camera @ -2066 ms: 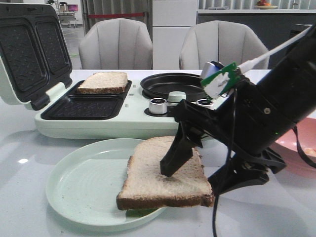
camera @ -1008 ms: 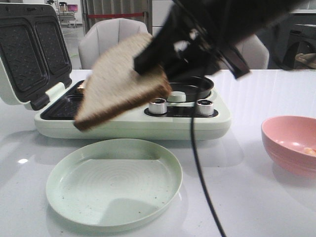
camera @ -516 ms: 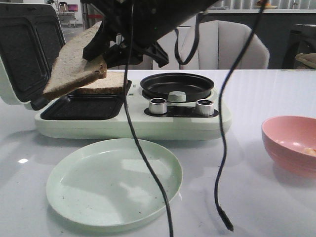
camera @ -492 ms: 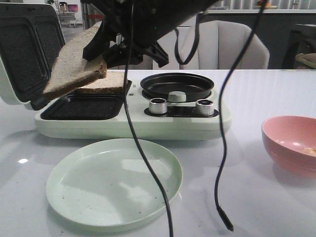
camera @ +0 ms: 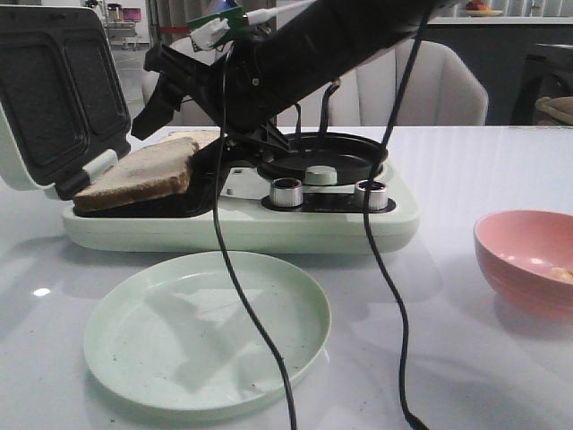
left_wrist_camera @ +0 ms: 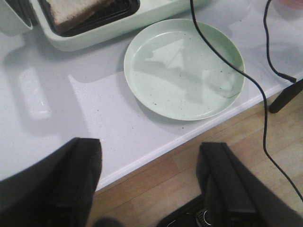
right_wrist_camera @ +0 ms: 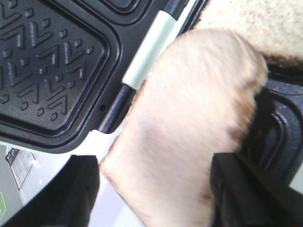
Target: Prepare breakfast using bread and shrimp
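Nearest the camera lay a round pale green ceramic plate [camera: 206,331], bare, with black cables [camera: 255,331] hanging across it. The left gripper [left_wrist_camera: 149,189] hovered off the table edge, its two black fingers [left_wrist_camera: 78,179] set wide apart with nothing between them; the plate lay beyond its fingertips.

Behind the plate stood a mint green sandwich maker [camera: 237,215] with dark waffled plates and an upright lid [camera: 54,90]. The right gripper [camera: 183,139] reached over the maker's front cavity. A thick slice of white bread with dark brown crust [camera: 134,175] rested tilted in that cavity, one end raised toward the gripper. In the right wrist view the slice [right_wrist_camera: 184,142] lay between the spread fingers [right_wrist_camera: 246,189]; whether they pressed it could not be told. A second slice [camera: 201,137] lay in the rear cavity.

Well to the right of that gripper sat a pink round bowl [camera: 528,260] holding a small orange-pink shrimp piece [camera: 561,274].
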Motion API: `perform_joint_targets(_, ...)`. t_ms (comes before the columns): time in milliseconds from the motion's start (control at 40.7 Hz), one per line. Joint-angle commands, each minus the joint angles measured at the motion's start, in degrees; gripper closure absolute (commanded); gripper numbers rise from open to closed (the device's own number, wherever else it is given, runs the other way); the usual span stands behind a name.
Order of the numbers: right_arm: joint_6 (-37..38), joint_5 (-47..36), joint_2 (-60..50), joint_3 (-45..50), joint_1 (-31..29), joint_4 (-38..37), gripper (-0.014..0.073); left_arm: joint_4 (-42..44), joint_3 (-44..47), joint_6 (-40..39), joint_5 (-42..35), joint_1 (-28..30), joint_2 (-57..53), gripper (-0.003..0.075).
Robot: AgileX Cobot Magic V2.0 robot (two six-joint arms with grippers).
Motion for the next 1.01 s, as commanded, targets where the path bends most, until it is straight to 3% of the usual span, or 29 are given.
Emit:
perform_joint_targets(0,0.1,2.5,-4.1,-2.2,-1.4,2.4,0.0019,0.4,-1.6,-0.1,-3.3,-0.4,0.0,0.0230)
perform_joint_targets(148,1.7,5.5,-6.5,-2.2,-2.3,1.1,0.0084,0.4,-1.6,-0.1,-3.3,-0.4,0.0,0.0230)
perform_joint_targets(295,5.3,5.7,-11.5,-2.2,-2.3,-7.7,0.0098,0.4,-1.6,-0.1,-3.3,-0.4,0.0,0.0230)
perform_joint_targets(541,22.7,11.7,-25.1,-1.3,-2.1,-40.9,0.0098,0.4,-1.6,-0.1,-3.3,-0.4,0.0,0.0230)
perform_joint_targets(615,27.9,14.0,-30.3,1.2,-1.7,-52.8,0.0098,0.4,-1.6,-0.1,-3.3,-0.4,0.0,0.0230)
perform_joint_targets(713,33.6,15.7,-38.4,7.1,-1.2,-63.3,0.0098,0.4,-1.6,-0.1,-3.3,-0.4,0.0,0.0230)
perform_joint_targets(836,37.7,14.8,-49.4,17.9,-1.2,-69.0,0.0098,0.4,-1.6,-0.1,-3.3,-0.4,0.0,0.0230)
perform_joint_targets(984,38.7,13.2,-61.5,29.6,-1.2,-69.6,0.0098,0.4,-1.6,-0.1,-3.3,-0.4,0.0,0.0230)
